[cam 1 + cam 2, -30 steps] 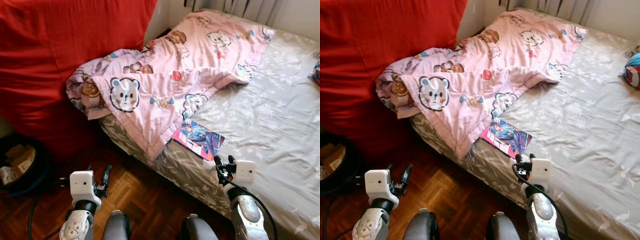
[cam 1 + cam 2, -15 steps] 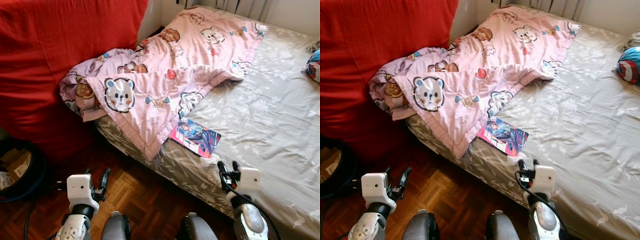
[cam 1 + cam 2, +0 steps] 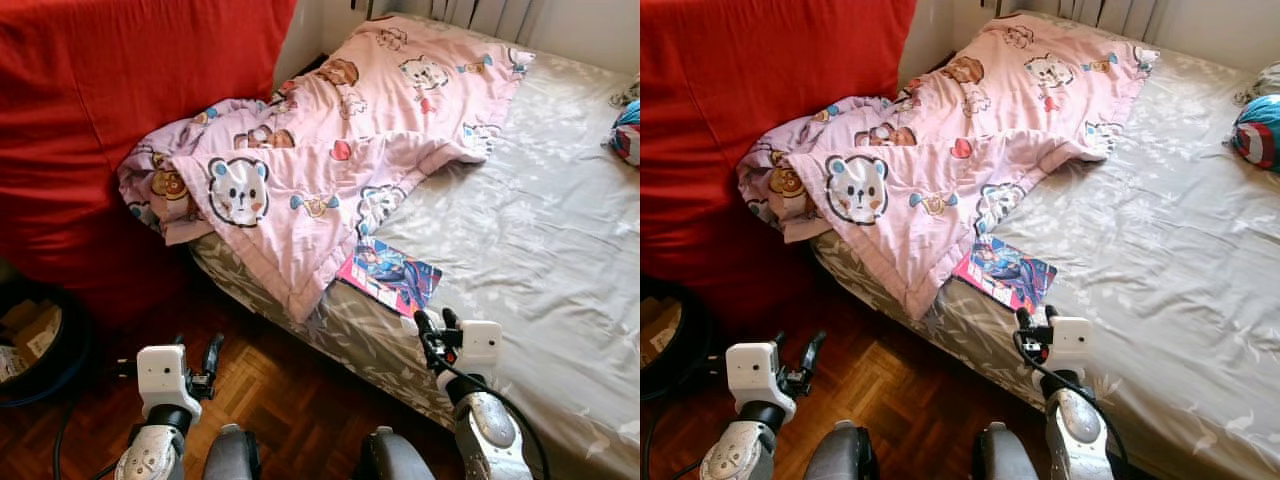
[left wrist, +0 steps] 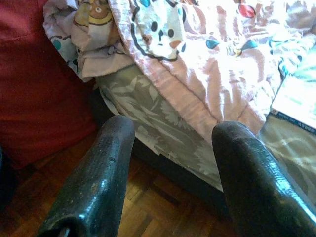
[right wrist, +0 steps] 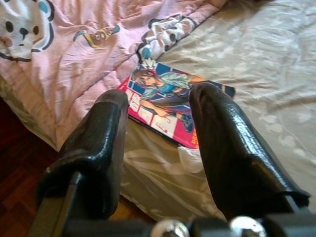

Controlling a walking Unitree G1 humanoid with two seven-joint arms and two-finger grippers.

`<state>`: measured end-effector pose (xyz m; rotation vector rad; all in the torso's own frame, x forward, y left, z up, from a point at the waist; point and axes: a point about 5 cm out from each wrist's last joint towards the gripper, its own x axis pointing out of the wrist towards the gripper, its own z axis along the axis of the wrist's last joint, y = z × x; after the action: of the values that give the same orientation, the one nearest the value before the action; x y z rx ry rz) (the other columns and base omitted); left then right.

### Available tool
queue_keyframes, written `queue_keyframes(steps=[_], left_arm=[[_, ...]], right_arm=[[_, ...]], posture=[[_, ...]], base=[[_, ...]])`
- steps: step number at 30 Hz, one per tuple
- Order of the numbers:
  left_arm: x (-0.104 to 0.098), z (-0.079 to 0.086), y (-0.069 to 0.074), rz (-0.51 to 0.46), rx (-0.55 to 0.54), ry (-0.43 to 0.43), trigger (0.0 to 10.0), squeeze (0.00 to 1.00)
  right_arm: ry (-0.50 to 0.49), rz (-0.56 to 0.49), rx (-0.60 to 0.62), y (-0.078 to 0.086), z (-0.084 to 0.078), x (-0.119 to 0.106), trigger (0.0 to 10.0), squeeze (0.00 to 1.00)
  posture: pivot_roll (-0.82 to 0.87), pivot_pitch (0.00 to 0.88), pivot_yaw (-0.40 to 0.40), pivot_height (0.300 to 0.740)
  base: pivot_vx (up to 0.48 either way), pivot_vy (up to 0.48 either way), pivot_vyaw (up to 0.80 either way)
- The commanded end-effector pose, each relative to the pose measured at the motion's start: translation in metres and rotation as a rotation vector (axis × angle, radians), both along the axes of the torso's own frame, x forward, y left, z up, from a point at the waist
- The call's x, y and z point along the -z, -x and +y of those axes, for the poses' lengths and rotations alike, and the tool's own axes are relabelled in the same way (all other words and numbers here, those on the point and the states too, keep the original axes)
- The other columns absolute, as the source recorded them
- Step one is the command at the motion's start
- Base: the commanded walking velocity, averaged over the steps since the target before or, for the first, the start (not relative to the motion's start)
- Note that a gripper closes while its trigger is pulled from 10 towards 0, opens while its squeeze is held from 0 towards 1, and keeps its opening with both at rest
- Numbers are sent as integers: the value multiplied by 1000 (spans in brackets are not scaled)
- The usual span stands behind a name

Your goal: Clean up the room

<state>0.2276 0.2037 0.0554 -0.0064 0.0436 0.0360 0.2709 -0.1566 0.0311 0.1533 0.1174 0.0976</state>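
Right tool (image 3: 431, 322) released, fingers apart, near bed edge; thin colourful comic book (image 3: 391, 277) flat just ahead, nearer right arm. Left tool (image 3: 210, 355) released over parquet floor (image 3: 290, 370).

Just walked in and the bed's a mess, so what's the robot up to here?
The robot stands at the side of the bed. Its right pincer is open and held just short of a comic book lying on the grey sheet beside the rumpled pink blanket. Nothing is gripped yet. The left pincer is open over the wooden floor. A blue and red ball sits at the bed's far side.
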Motion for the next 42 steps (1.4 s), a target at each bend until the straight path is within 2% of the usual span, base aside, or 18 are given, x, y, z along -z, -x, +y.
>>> queue_keyframes(steps=[1, 18, 29, 35, 42], left_arm=[[2, 0, 3, 12, -3, 8, 10000, 0], [1, -2, 1, 8, -7, 14, 10000, 0], [-3, -3, 0, -7, -1, 18, 10000, 0], [-4, -3, 0, -5, 2, 16, 10000, 0], [-6, -5, -2, -11, 15, 21, 10000, 0]], right_arm=[[-8, 19, -5, 0, 2, 3, 10000, 0], [-9, 16, 9, -1, 1, 2, 10000, 0], [-10, 11, 21, -2, 2, 2, 10000, 0], [-2, 50, 33, -2, 1, 6, 10000, 0], [-4, 62, 33, -2, 2, 10, 10000, 0]], posture=[[-58, 218, -35, 661], [-59, 233, -38, 661], [-55, 240, -34, 661], [-54, 243, -30, 661], [-52, 245, -29, 617]], base=[[296, 0, 0], [311, 0, 0], [0, 0, 0], [0, 0, 0], [0, 0, 0]])
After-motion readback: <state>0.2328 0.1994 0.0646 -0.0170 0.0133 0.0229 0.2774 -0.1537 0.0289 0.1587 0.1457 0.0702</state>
